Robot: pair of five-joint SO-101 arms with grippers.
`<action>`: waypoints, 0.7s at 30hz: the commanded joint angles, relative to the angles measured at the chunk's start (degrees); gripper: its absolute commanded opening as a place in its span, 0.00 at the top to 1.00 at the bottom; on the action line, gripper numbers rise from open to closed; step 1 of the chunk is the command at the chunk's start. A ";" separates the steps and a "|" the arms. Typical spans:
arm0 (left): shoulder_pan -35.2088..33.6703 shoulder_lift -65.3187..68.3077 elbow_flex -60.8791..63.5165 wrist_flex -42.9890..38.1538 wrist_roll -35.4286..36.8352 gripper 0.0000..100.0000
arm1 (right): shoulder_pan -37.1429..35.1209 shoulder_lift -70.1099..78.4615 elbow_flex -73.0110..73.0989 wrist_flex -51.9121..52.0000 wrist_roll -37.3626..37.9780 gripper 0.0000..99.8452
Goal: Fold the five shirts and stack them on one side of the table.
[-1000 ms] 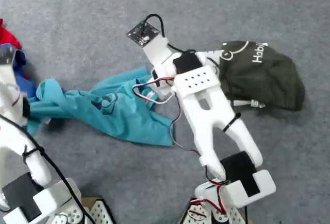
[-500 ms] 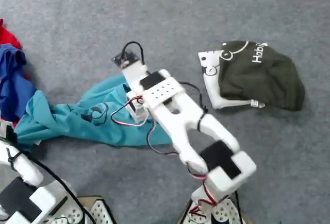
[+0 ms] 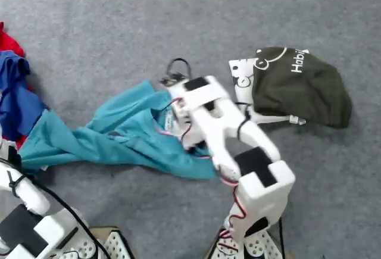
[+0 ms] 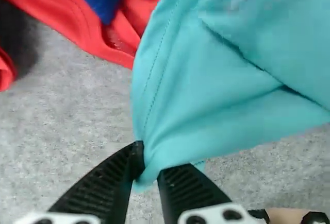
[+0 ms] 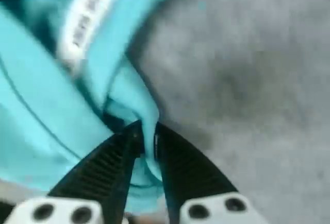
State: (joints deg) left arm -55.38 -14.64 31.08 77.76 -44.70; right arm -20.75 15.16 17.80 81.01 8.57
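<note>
A teal shirt (image 3: 119, 137) lies stretched across the grey table between the two arms. My left gripper (image 4: 149, 167) is shut on a corner of the teal shirt (image 4: 221, 90) near the table's left front edge. Close over the table's middle, my right gripper (image 5: 147, 141) is shut on a fold of the teal shirt (image 5: 56, 116) beside its white label (image 5: 90, 15); in the high view the right arm (image 3: 220, 128) covers that spot. A red shirt (image 4: 77, 23) and a blue shirt (image 3: 15, 95) lie bunched at the left edge. A dark green shirt (image 3: 297, 89) lies folded at the right.
The grey felt table (image 3: 107, 38) stretches bare behind the shirts. Both arm bases stand at the front edge, the right one (image 3: 259, 211) near the middle. Cables loop over the right arm's wrist (image 3: 177, 68).
The right arm swung left and then back toward the middle, and its gripper shut on the teal shirt. The shirt is now spread wider. The left arm pulled back toward the front left.
</note>
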 commanded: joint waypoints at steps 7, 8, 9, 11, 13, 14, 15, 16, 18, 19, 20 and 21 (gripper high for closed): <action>7.78 -0.79 5.93 0.62 -0.97 0.97 | 16.53 -6.02 0.48 20.22 13.45 0.99; 8.13 -0.79 6.20 0.62 -0.97 0.97 | 18.20 -6.55 1.36 20.22 14.77 0.99; 8.57 -0.79 6.37 0.62 -1.05 0.97 | 19.43 -7.25 1.98 20.22 16.35 0.99; 8.92 -0.79 6.37 0.62 -2.11 0.97 | 21.10 -8.84 2.68 20.22 20.84 0.99; 8.75 -0.79 6.37 0.62 -5.27 0.97 | 22.33 -10.68 2.95 20.22 24.44 0.98; 8.40 -0.79 6.29 0.62 -7.03 0.97 | 22.86 -11.74 2.51 20.22 25.41 0.98; 8.31 -0.79 6.29 0.70 -8.53 0.97 | 23.21 -12.79 2.42 20.22 25.93 0.95; 7.96 -0.79 6.29 0.97 -10.29 0.97 | 23.56 -13.93 2.15 20.22 26.29 0.91; 6.90 -0.79 5.49 4.04 -15.74 0.97 | 24.70 -16.48 1.80 20.22 26.29 0.80; 6.64 -0.79 4.97 6.24 -19.25 0.97 | 25.14 -17.80 1.71 20.22 26.29 0.75; 6.37 -0.79 4.53 8.88 -22.59 0.97 | 25.32 -19.12 1.63 20.22 26.73 0.71; 5.41 -0.79 4.35 11.16 -25.85 0.96 | 25.32 -20.53 1.63 20.22 28.48 0.68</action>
State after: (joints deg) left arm -48.35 -14.64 37.49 83.30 -61.58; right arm 3.78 -0.40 20.79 100.26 34.68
